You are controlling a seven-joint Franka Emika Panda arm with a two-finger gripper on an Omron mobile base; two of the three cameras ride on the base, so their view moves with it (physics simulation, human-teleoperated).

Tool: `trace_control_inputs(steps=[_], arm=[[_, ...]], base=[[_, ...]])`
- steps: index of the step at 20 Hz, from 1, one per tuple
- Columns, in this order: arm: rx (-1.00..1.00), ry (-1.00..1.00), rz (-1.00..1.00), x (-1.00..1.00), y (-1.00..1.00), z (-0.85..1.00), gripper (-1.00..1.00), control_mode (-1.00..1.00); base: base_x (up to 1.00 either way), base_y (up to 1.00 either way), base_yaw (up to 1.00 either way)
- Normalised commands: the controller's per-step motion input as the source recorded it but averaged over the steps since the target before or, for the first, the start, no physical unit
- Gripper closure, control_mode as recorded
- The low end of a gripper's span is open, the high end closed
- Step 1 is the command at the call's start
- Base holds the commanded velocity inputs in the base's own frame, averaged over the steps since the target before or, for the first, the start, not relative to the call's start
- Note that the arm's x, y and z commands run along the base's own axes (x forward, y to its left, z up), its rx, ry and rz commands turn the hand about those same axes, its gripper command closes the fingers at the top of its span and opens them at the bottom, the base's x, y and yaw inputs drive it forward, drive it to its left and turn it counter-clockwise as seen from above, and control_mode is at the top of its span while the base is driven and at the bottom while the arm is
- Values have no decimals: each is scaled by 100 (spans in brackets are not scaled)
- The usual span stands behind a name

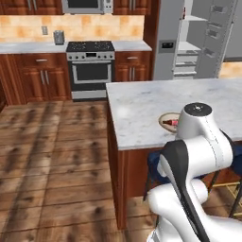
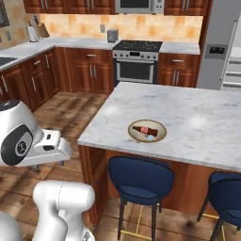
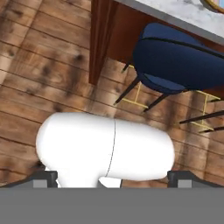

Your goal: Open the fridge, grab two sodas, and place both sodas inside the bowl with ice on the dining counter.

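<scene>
On the dining counter (image 2: pixel 197 122), up and away from our pincer (image 3: pixel 111 177), one soda (image 2: pixel 144 130) lies flat in the bowl with ice (image 2: pixel 147 131), side-on to the stools. We hang low, fingertips spread wide and empty, aimed at plank flooring. Brown glass, red label, tan bowl, veined marble; the grey fridge (image 1: pixel 189 40) stands open well beyond.

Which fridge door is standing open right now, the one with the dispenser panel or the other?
The other one. The right-hand door of the fridge is swung out, showing its door bins and the grey shelves inside. The dispenser door is shut.
</scene>
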Motion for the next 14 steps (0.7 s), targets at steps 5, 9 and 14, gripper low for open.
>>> trace_control_inputs(steps=[5,9,14], arm=[[0,0,0,0,0,0,-100,100],[0,0,0,0,0,0,-100,100],[0,0,0,0,0,0,-100,100]], base=[[0,100,-10],[18,100,-7],[51,92,-27]])
